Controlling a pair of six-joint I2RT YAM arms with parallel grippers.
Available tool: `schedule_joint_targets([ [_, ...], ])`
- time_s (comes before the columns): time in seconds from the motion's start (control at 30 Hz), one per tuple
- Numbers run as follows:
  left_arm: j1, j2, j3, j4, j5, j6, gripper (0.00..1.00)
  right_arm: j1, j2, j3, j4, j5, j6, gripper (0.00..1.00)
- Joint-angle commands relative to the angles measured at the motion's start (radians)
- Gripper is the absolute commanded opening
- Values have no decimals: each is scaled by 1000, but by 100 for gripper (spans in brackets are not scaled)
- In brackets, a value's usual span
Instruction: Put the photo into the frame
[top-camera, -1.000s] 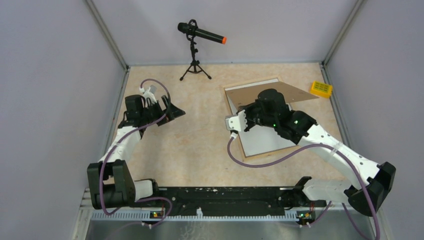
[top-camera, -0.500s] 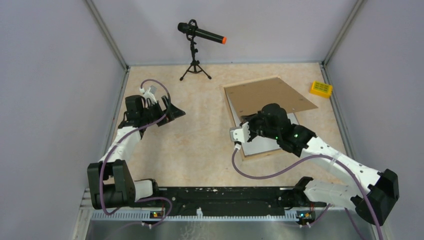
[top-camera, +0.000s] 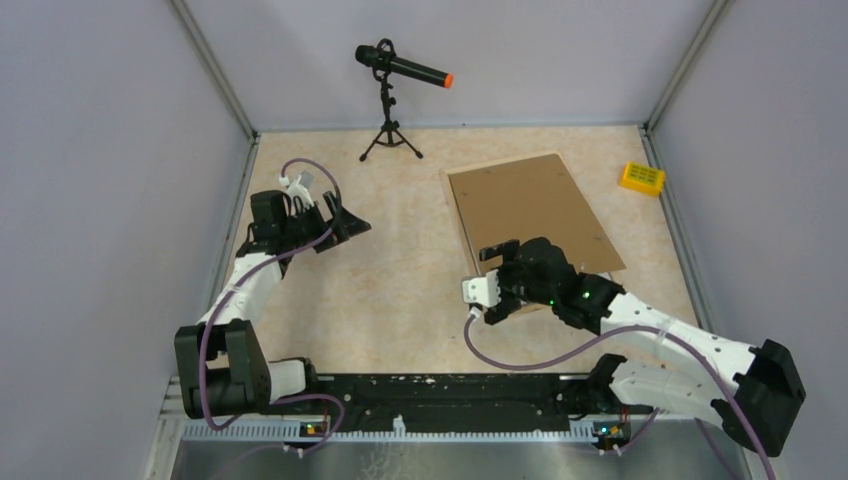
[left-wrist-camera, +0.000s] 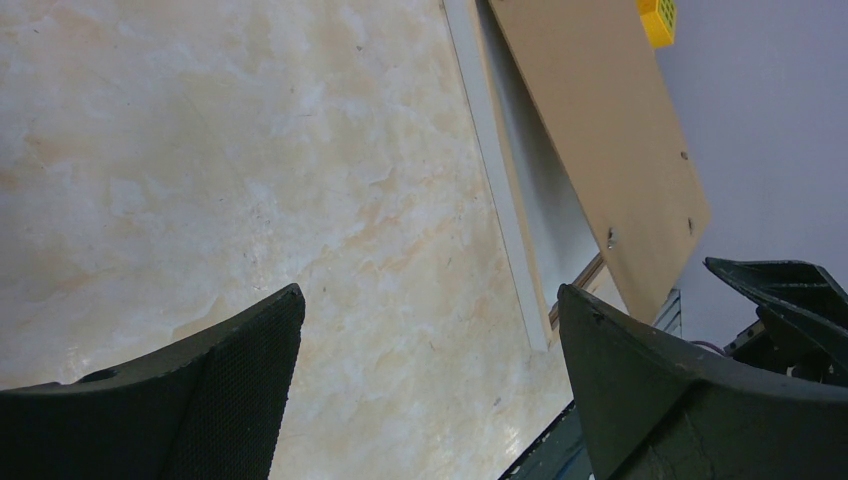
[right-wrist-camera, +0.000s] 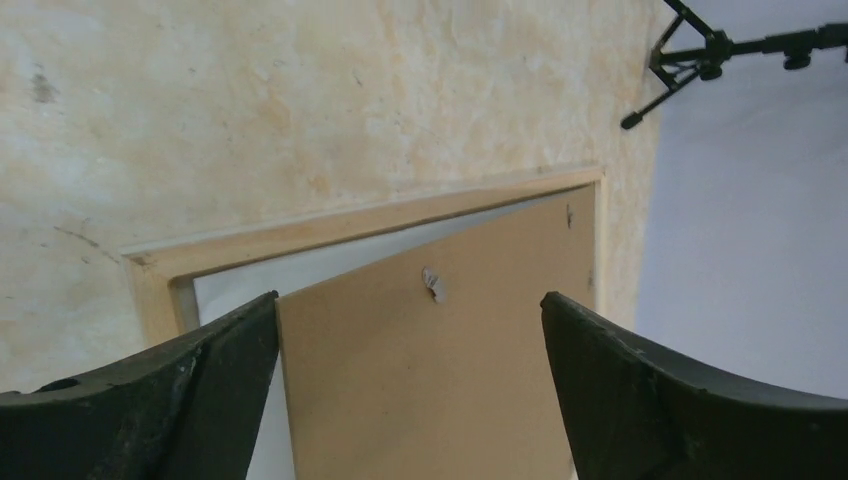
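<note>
The pale wood frame (right-wrist-camera: 350, 225) lies flat at the table's right, and its left rail (top-camera: 458, 222) shows from above. A plain brown backing board (top-camera: 535, 205) tilts over it, slightly askew. The photo (right-wrist-camera: 300, 268) shows only as a white strip inside the frame under the board; its picture side is hidden. My right gripper (right-wrist-camera: 410, 296) hovers open over the board's (right-wrist-camera: 450, 370) near-left corner, its jaws wide on either side and holding nothing. My left gripper (top-camera: 345, 222) hangs open far to the left, over bare table (left-wrist-camera: 250, 180).
A black microphone on a tripod (top-camera: 392, 105) stands at the back centre. A small yellow block (top-camera: 642, 177) sits at the back right by the wall. Grey walls close the table on three sides.
My right gripper opened and let go of the brown board, which came down lower but is still tilted over the frame. The right arm drew back toward the near edge. The left arm stayed still.
</note>
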Motion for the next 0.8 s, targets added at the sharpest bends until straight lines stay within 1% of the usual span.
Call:
schedule_joint_targets([
  [0.0,-2,1,-8,37,23,6,99,69,-56,8,18,-23,174,99],
  [0.17,-2,14,-8,41,28,2,99,93,-86,17,-13,-102,347,99],
  [0.27,-1,21,-8,47,33,-3,99,92,-102,3,16,-91,458,99],
  [0.33,-2,25,-7,48,32,-5,99,91,-102,-18,97,-8,634,99],
  [0.37,0,26,-9,49,33,-6,99,91,-97,-28,149,59,734,99],
  [0.43,-1,33,-9,51,36,-7,99,91,-84,-59,289,237,981,99],
  [0.47,-1,35,-11,52,39,-7,99,90,-71,-67,309,338,1117,99],
  [0.5,-1,39,-11,52,42,-7,99,85,-55,-66,304,410,1214,99],
  [0.57,-3,44,-14,53,44,-7,99,50,-2,-40,242,481,1357,99],
  [0.6,-3,47,-16,53,47,-7,99,11,21,-10,187,474,1431,99],
  [0.7,-5,59,-19,55,59,-8,99,-163,94,33,29,349,1667,99],
  [0.77,-9,64,-20,56,63,-7,99,-246,109,24,-66,355,1786,99],
])
